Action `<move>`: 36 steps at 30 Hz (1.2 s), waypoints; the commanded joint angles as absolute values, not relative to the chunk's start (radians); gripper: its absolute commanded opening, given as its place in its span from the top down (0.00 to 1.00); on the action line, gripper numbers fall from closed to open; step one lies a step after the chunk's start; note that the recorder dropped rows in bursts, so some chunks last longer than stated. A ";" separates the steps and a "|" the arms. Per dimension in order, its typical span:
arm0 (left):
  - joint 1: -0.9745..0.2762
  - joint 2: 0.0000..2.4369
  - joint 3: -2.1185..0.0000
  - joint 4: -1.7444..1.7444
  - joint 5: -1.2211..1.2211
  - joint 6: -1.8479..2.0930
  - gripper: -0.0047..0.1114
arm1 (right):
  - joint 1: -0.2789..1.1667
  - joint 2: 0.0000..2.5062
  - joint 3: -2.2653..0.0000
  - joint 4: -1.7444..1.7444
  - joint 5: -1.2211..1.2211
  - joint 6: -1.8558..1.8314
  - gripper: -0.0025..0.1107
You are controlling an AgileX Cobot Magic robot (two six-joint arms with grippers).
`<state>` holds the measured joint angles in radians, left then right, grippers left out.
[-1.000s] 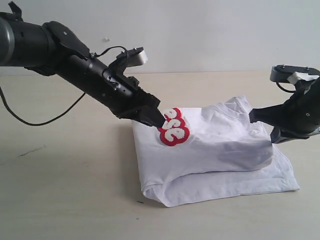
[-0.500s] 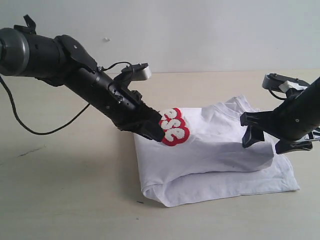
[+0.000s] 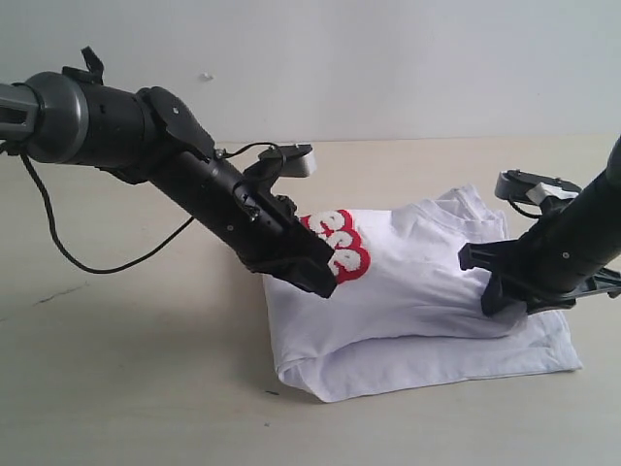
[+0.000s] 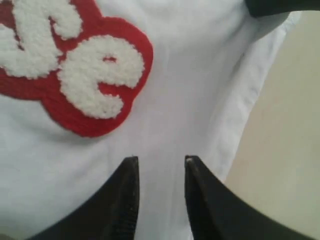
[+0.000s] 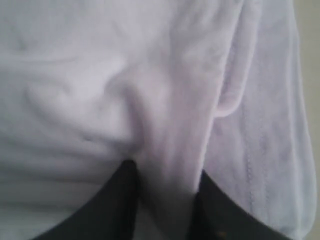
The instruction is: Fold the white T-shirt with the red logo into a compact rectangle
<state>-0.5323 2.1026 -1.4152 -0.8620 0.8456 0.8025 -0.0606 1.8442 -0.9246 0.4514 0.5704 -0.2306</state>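
Note:
The white T-shirt (image 3: pixel 427 291) lies partly folded on the table, its upper layer doubled over the lower one. The red logo (image 3: pixel 344 248) shows on top near the left fold. My left gripper (image 3: pixel 325 282) hovers above the shirt near its left edge just beside the logo (image 4: pixel 75 75). Its jaws (image 4: pixel 161 160) stand a little apart with white cloth (image 4: pixel 200 75) lying below them. My right gripper (image 3: pixel 495 291) is down at the right end of the upper layer. In the right wrist view a bunched ridge of cloth (image 5: pixel 170 125) lies between the jaws of the right gripper (image 5: pixel 167 172).
The shirt rests on a pale beige tabletop (image 3: pixel 126 388) with a white wall behind. A black cable (image 3: pixel 87 262) trails from the left arm over the table. The right arm's dark tip (image 4: pixel 280 5) shows at the edge of the left wrist view.
The left gripper has come down and to the right, while the logo part of the shirt has stayed in place. The right gripper opened, dropped toward the shirt and is closing on a fold of cloth.

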 commanded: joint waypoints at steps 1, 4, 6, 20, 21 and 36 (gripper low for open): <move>-0.536 2.107 -1.422 -0.832 0.843 0.803 0.68 | -0.064 1.821 -0.923 0.493 0.558 -0.317 0.97; -0.536 2.107 -1.422 -0.822 0.856 0.803 0.68 | -0.064 1.781 -0.923 0.495 0.578 -0.348 0.98; -0.536 2.107 -1.422 -0.819 0.864 0.803 0.68 | -0.064 1.749 -0.923 0.495 0.595 -0.360 0.98; -0.536 2.107 -1.422 -0.713 0.940 0.762 0.68 | -0.064 1.576 -0.827 0.463 0.758 -0.423 0.98; -0.536 2.107 -1.422 -0.713 0.943 0.762 0.68 | -0.064 1.576 -0.813 0.463 0.736 -0.421 0.98; -0.569 2.165 -1.422 -0.741 1.039 0.782 0.68 | -0.064 1.652 -0.772 0.349 0.886 -0.378 0.98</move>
